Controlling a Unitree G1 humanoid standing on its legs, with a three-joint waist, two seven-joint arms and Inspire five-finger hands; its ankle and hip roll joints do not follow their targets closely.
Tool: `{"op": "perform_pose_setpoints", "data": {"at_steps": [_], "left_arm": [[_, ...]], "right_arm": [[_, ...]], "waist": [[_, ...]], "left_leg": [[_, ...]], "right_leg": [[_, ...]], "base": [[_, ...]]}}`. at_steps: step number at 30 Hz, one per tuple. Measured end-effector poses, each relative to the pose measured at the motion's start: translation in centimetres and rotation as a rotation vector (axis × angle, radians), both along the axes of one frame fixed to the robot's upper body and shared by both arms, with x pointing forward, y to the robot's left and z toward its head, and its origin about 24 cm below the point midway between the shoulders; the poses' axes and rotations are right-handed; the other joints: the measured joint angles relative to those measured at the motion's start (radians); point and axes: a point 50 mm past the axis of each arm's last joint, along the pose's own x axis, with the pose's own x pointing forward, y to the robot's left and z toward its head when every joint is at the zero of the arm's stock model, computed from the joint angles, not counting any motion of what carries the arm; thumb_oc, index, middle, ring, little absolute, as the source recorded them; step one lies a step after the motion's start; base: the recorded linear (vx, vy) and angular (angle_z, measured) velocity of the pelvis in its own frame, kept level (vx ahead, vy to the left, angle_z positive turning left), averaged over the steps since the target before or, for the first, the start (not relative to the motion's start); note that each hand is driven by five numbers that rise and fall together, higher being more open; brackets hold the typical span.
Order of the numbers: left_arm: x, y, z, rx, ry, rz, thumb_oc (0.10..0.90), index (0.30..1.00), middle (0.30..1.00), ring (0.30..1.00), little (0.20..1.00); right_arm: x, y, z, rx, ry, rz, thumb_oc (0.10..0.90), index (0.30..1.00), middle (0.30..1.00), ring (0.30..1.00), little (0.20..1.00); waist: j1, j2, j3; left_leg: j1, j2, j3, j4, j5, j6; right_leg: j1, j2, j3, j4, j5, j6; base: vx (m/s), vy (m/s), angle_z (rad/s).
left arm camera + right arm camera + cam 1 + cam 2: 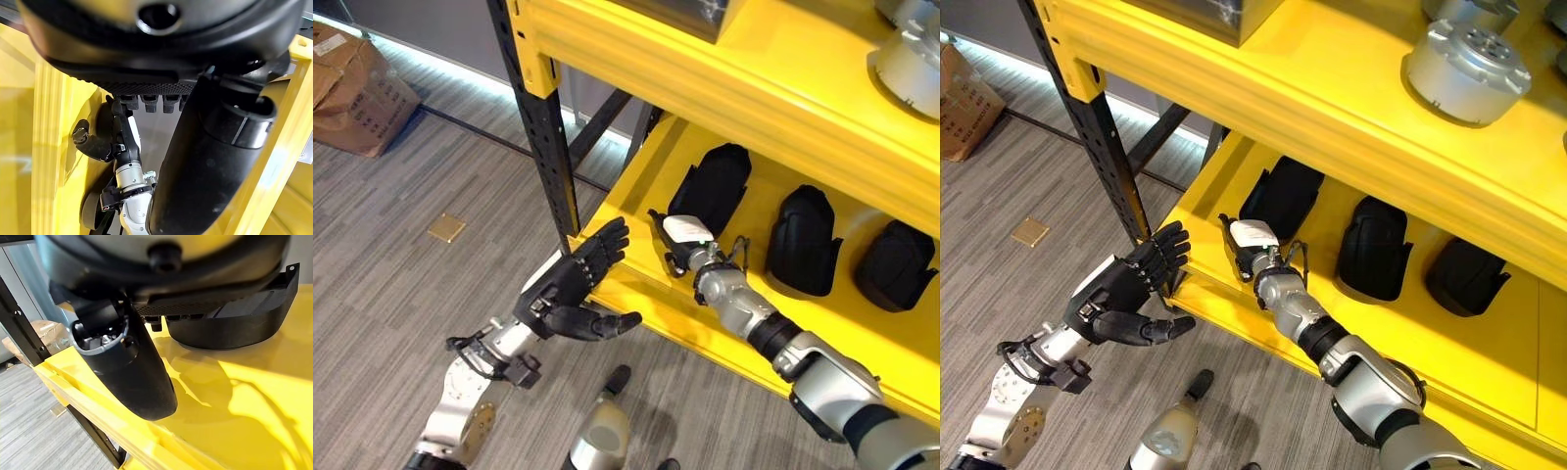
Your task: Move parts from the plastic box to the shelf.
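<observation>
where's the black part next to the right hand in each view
Left eye view: black part on the lower shelf, just beyond the right hand, leftmost of three.
Right eye view: same part, upper centre, beyond the hand.
Left wrist view: dark shape by the right hand, likely the same part.
Right wrist view: black part just past the hand.
Shared landmark: yellow shelf.

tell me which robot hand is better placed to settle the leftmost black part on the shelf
Right: the right robot hand is already over the lower shelf beside that black part. The left robot hand hangs open off the shelf's front edge.
</observation>
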Motion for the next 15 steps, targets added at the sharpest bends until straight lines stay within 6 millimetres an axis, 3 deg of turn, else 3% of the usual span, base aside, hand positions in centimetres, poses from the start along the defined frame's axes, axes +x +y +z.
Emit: {"op": "perform_pose_setpoints", "data": {"at_steps": [4,9,15], "left_arm": [[0.0,-0.1,-0.1,0.010,0.024,-0.021,0.900,1.000,1.000,1.000,1.000],[-0.1,-0.4,0.2,0.013,0.020,-0.040,0.900,1.000,1.000,1.000,1.000],[-0.2,-0.4,0.0,0.021,0.029,-0.053,0.900,1.000,1.000,1.000,1.000]], "right_arm": [[-0.1,0.2,-0.3,0.024,0.063,0.007,0.900,1.000,1.000,1.000,1.000],[-0.2,0.5,-0.9,0.012,0.113,0.032,0.900,1.000,1.000,1.000,1.000],[-0.5,0.8,-1.1,0.001,0.121,0.053,0.900,1.000,1.000,1.000,1.000]], "waist": [[0.013,-0.010,-0.007],[0.025,-0.042,-0.032],[0.022,-0.042,-0.032]], "left_leg": [[0.014,0.000,0.001,0.000,-0.003,-0.001],[0.014,0.000,0.000,0.000,-0.008,0.005],[0.009,0.000,0.002,0.027,-0.019,0.007]], "right_leg": [[0.012,0.000,0.000,-0.002,0.000,0.000],[0.014,0.000,0.000,-0.003,-0.001,-0.001],[0.016,0.000,0.004,0.003,-0.002,-0.002]], "base": [[0.00,0.000,0.00],[0.00,0.000,0.00],[0.00,0.000,0.00]]}}
